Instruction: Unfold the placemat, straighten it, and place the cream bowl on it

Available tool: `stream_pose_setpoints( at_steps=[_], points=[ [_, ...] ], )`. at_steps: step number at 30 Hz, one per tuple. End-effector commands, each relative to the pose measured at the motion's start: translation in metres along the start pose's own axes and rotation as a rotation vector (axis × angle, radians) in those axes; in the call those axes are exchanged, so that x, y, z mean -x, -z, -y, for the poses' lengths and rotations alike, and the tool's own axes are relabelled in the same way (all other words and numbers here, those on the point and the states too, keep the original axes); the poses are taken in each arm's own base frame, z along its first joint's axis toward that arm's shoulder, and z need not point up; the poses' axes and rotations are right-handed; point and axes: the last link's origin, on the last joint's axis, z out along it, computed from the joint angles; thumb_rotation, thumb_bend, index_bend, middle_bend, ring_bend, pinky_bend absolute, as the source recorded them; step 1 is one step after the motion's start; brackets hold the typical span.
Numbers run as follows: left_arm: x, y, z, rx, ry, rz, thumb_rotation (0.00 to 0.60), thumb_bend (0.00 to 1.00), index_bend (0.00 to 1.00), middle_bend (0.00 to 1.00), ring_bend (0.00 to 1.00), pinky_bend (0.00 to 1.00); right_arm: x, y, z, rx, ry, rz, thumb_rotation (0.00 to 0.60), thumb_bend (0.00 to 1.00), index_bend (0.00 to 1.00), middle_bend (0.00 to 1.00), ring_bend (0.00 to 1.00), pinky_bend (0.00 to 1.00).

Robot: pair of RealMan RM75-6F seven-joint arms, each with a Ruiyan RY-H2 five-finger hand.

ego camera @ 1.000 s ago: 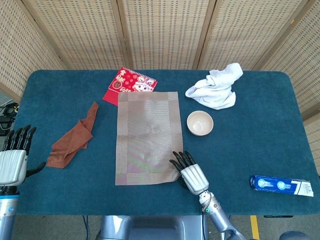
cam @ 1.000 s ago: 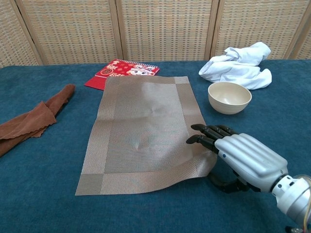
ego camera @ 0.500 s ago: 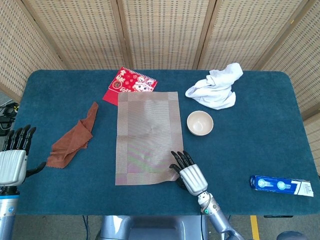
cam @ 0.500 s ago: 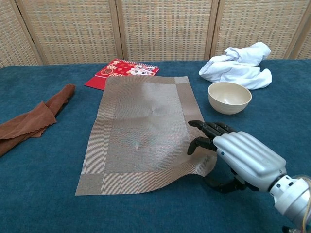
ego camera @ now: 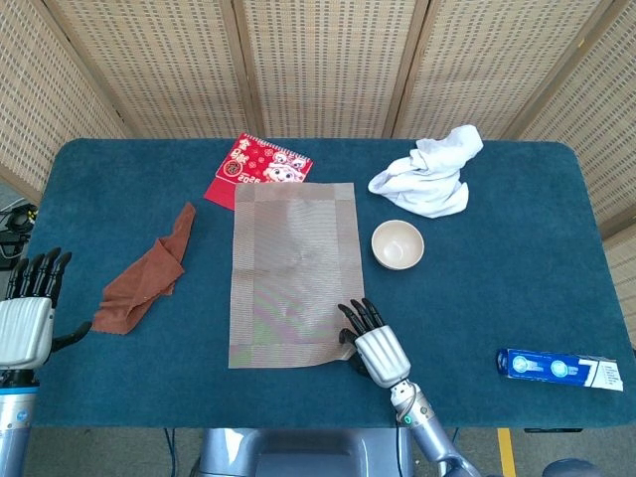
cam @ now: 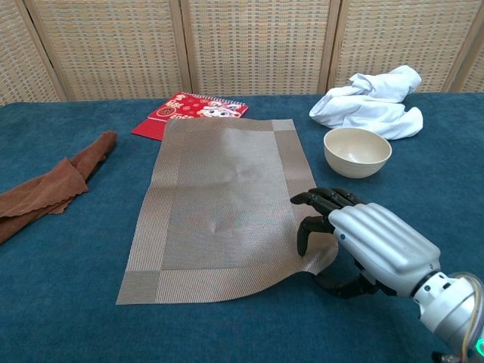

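Observation:
The brown woven placemat (ego camera: 288,273) lies unfolded lengthwise in the middle of the blue table; the chest view shows its near right corner (cam: 321,257) lifted and curled. My right hand (cam: 370,242) is at that corner, its fingers bent down onto the mat's top and its thumb underneath, pinching the edge; in the head view this right hand (ego camera: 373,343) shows near the front edge. The cream bowl (ego camera: 397,244) stands upright and empty on the table just right of the mat, also visible as the cream bowl (cam: 357,151). My left hand (ego camera: 25,323) hangs off the table's left, fingers apart, holding nothing.
A red booklet (ego camera: 256,169) lies partly under the mat's far left corner. A crumpled brown cloth (ego camera: 147,278) lies to the left, a white cloth (ego camera: 427,174) behind the bowl, and a blue box (ego camera: 561,368) at the near right. Wicker screens stand behind the table.
My right hand's fingers have curled down onto the mat's near right corner and the hand has shifted slightly to the left; that corner has lifted and curled more. The left hand is still.

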Motion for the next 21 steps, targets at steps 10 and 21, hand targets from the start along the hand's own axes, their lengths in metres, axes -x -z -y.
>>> stream_pose_setpoints(
  at_steps=[10, 21],
  points=[
    [0.0001, -0.0004, -0.0003, -0.001, 0.000, -0.001, 0.600, 0.12, 0.00, 0.00, 0.00, 0.00, 0.0003, -0.0003, -0.0006, 0.008, 0.002, 0.000, 0.600, 0.51, 0.55, 0.22, 0.00, 0.00],
    [-0.0004, -0.0006, -0.0001, -0.002, 0.003, -0.001, 0.600, 0.12, 0.00, 0.00, 0.00, 0.00, 0.0012, 0.0000, 0.0017, 0.010, -0.015, 0.000, 0.600, 0.57, 0.63, 0.28, 0.00, 0.00]
  ],
)
